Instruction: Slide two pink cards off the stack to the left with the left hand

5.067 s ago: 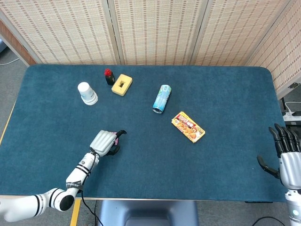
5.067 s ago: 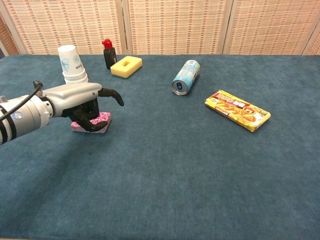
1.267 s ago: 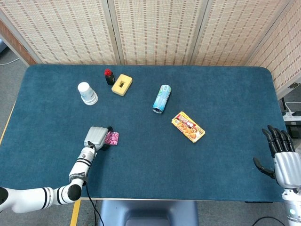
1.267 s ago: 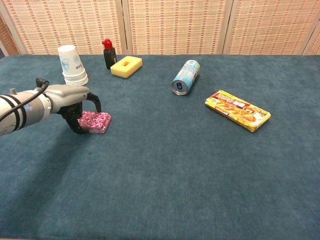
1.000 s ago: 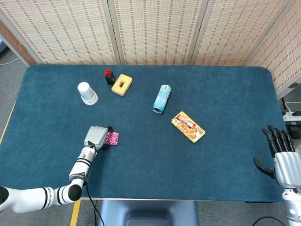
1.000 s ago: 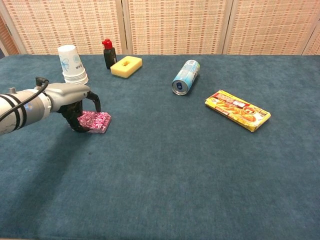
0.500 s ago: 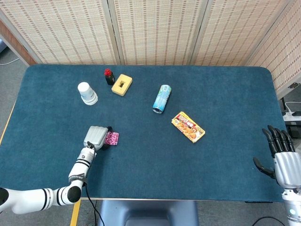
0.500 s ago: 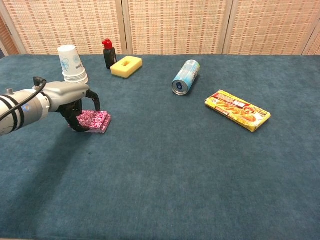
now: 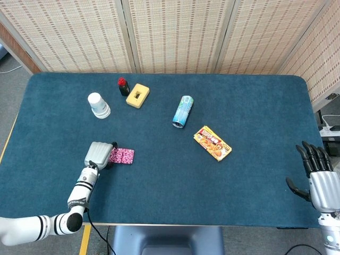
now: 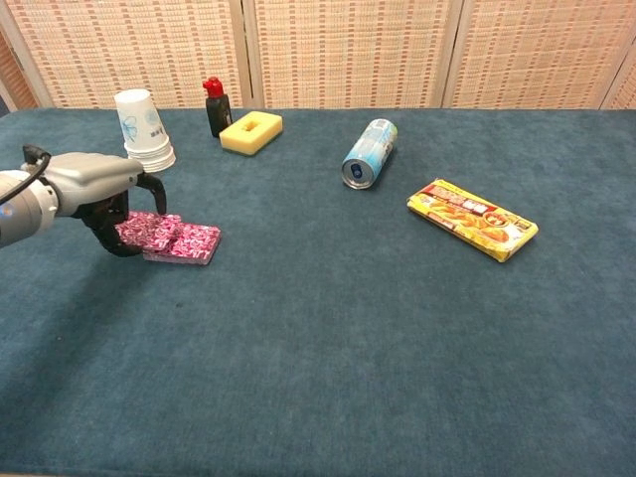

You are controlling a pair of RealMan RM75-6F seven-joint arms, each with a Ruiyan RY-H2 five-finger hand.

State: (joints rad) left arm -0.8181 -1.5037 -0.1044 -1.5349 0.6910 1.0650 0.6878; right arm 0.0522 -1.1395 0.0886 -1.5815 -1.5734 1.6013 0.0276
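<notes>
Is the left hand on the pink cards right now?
Touching. In the chest view the left hand has its fingers curled down onto the left end of the pink cards, with no gap visible.

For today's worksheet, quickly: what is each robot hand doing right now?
Left robot hand: fingers curled down onto the top pink cards, pressing them left off the stack.
Right robot hand: open, holding nothing.

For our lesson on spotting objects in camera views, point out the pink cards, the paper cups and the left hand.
pink cards (image 10: 184, 240): chest view, on the patterned top face of the stack.
paper cups (image 10: 140, 124): chest view, on the side wall of the upturned cups.
left hand (image 9: 98, 154): head view, on the grey back of the hand.
</notes>
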